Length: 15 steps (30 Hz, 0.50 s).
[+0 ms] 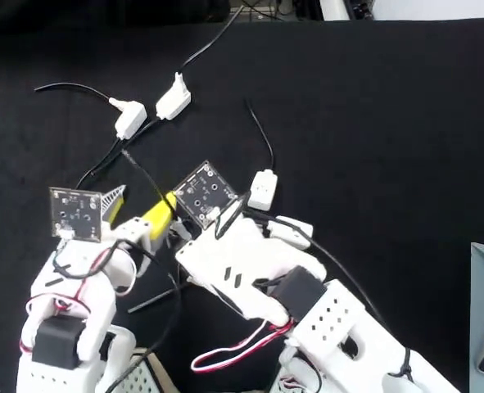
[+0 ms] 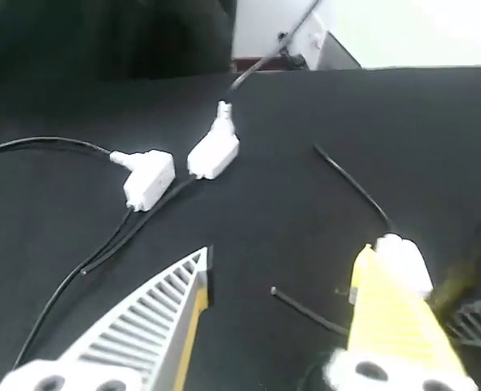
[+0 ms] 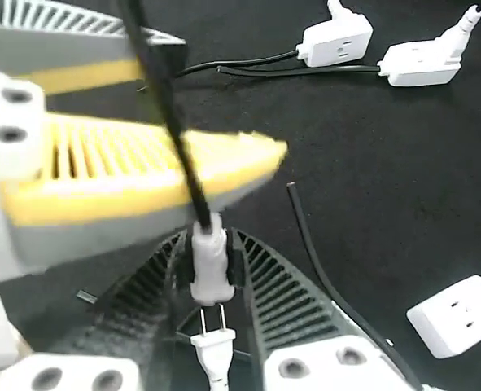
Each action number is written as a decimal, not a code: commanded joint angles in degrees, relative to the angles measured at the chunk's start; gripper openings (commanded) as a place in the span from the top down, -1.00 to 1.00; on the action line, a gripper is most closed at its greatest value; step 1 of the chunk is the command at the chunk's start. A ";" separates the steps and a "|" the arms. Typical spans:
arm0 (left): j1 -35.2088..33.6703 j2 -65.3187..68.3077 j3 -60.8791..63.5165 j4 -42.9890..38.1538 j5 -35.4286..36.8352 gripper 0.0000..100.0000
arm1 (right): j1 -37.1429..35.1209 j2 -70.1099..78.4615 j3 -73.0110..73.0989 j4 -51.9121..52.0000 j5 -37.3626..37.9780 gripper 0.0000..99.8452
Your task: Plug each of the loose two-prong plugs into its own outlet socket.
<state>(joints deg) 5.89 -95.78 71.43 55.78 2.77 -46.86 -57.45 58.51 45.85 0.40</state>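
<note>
The right gripper (image 3: 208,243) is clamped on a plug (image 3: 207,273). On the left gripper (image 2: 287,259) the jaws are apart. Best to turn the prongs (image 3: 221,316) toward the near socket (image 3: 456,314), then push straight.

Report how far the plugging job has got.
Done: two plugs seated in their outlet sockets. The outlet socket beside the right arm and a farther outlet socket show empty slots. In hand: the right gripper is shut on a white two-prong plug, its prongs bare. The left gripper is open and holds nothing. Left: seating this plug, then any others.
</note>
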 commanded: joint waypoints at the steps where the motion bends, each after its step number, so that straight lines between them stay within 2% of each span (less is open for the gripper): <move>1: 4.88 -4.04 -3.21 3.78 -4.31 0.44 | -0.62 -1.01 -0.40 -1.14 0.35 0.98; 6: 0.40 -8.79 -1.98 3.87 -4.22 0.44 | 3.78 -1.45 -1.10 0.53 0.26 0.98; 10: -4.62 -6.51 -1.36 3.78 -2.37 0.44 | 15.38 -4.97 -8.13 10.55 0.18 0.98; 15: -4.62 -0.62 -1.80 3.16 -2.90 0.43 | 26.99 -12.70 -15.16 21.10 0.35 0.98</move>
<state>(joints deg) 1.93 -100.88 70.90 59.82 -0.04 -27.96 -64.57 50.33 60.70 0.40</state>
